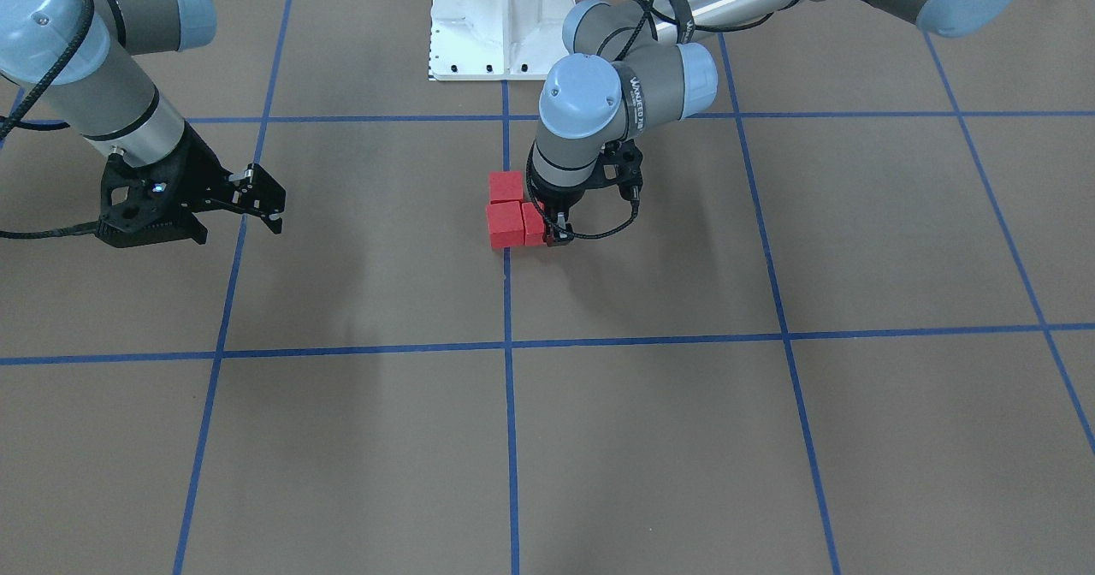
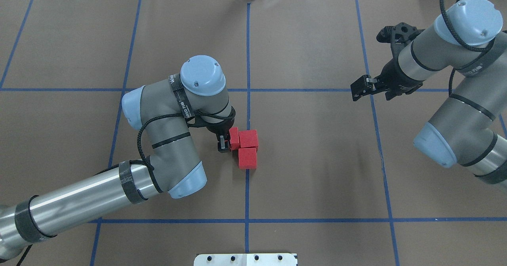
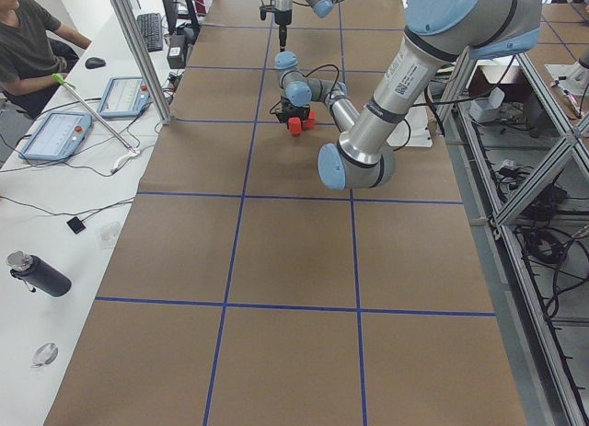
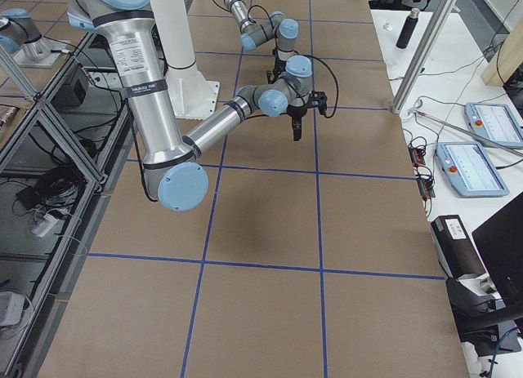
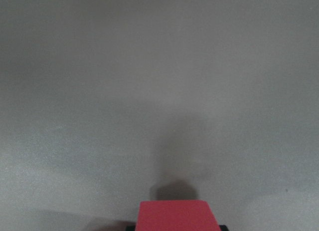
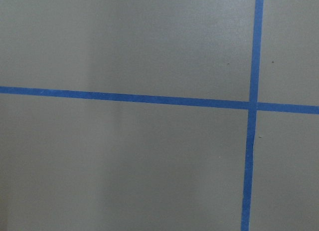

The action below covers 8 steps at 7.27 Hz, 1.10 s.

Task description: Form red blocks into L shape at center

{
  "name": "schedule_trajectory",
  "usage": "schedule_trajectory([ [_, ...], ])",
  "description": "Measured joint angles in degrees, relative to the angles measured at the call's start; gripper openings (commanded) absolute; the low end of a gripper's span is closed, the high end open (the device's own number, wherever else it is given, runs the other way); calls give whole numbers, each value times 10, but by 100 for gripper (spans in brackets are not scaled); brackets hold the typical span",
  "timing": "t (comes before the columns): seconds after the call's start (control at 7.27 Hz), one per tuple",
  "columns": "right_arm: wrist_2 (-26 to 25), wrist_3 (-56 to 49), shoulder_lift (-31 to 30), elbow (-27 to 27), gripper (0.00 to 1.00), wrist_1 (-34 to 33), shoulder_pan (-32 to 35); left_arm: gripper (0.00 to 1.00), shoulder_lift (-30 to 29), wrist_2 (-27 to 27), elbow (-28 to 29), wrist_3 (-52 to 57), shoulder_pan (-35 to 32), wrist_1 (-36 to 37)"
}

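Gripping one red block (image 2: 234, 138), the left claw (image 2: 229, 141) stands just left of the centre line (image 2: 247, 187). The two other blocks (image 2: 248, 139) lie immediately to its right, touching, one nearer the robot. Right claw (image 2: 362, 87) open, well apart. Release looks due.

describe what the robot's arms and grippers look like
The left arm and right arm are grey and silver tubes with pale blue joint caps and black bands. Black cables run along them. White lettering marks a wrist link. The left gripper and right gripper are black, two fingers each.
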Motion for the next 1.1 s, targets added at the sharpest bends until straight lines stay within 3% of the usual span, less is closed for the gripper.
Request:
schedule_trajectory([
  [0.55, 0, 0, 0, 0, 100, 0, 0, 1, 2, 1, -2, -1, 3, 1],
  [0.69, 0, 0, 0, 0, 100, 0, 0, 17, 2, 1, -2, -1, 3, 2],
  [0.83, 0, 0, 0, 0, 100, 0, 0, 99, 2, 0, -1, -1, 3, 2],
  [1.1, 0, 0, 0, 0, 100, 0, 0, 100, 1, 1, -1, 0, 3, 1],
])
